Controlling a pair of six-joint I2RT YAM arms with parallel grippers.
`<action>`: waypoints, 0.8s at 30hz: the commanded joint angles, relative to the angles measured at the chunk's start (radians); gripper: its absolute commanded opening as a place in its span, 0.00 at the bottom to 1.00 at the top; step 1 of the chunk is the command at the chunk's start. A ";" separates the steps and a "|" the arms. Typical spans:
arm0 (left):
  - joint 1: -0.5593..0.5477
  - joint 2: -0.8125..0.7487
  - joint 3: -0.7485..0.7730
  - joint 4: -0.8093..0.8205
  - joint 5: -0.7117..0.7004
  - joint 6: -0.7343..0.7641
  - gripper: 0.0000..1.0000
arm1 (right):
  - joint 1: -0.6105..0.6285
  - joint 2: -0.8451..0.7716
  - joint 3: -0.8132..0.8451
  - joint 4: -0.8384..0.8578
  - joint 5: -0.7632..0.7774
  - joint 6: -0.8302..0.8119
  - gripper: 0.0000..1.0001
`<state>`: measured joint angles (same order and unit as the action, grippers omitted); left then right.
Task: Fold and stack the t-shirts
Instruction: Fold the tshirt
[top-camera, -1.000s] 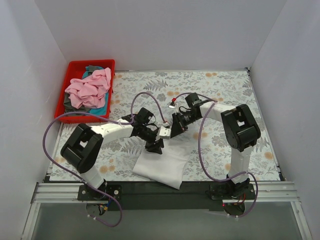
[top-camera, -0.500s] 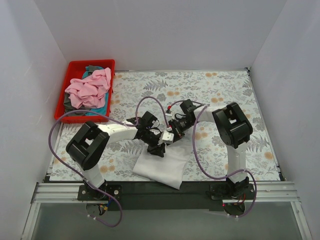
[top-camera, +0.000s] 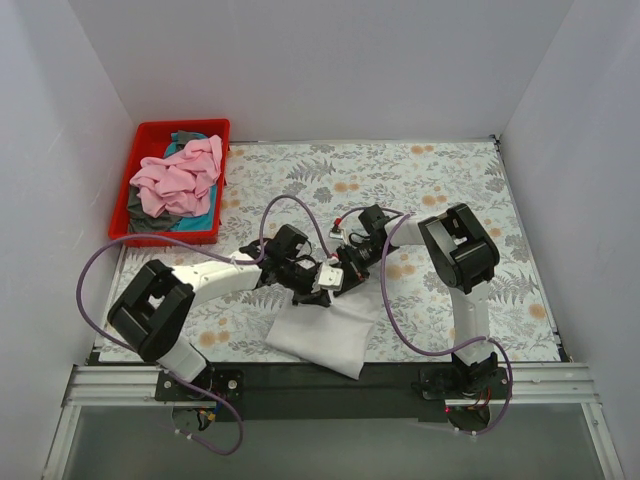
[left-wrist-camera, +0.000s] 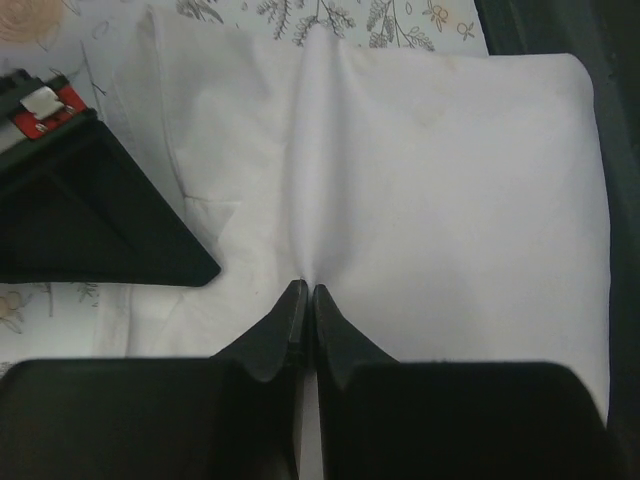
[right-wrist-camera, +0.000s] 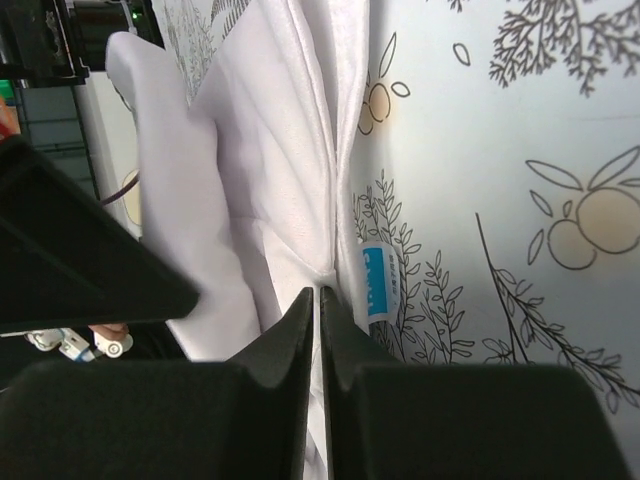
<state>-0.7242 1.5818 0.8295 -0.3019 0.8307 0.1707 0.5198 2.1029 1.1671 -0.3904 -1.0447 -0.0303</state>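
The white t-shirt (top-camera: 328, 332) lies folded at the table's (top-camera: 450, 170) 6 o'clock edge, between the two arm bases. At its 12 o'clock border the left gripper (left-wrist-camera: 305, 291) has its fingers pressed together, pinching a ridge of white cloth. Just beside it, toward 2 o'clock, the right gripper (right-wrist-camera: 319, 296) is likewise closed on a fold of the same shirt. A second ago the right gripper was farther toward 1 o'clock; it has since drawn in beside the left. The pink shirt (top-camera: 180, 178) is heaped in the red bin (top-camera: 142, 132) at 10 o'clock.
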 joint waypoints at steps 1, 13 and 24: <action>-0.006 -0.095 -0.003 0.096 -0.018 -0.005 0.00 | 0.014 0.031 -0.026 0.007 0.038 -0.048 0.11; -0.004 -0.094 -0.016 0.270 -0.093 0.018 0.00 | 0.029 0.028 -0.040 0.005 0.032 -0.074 0.11; 0.003 -0.068 -0.073 0.512 -0.146 0.007 0.00 | 0.031 0.026 -0.046 0.004 0.017 -0.092 0.11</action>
<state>-0.7242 1.5162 0.7826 0.0742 0.7261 0.1745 0.5411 2.1033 1.1423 -0.3897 -1.0775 -0.0780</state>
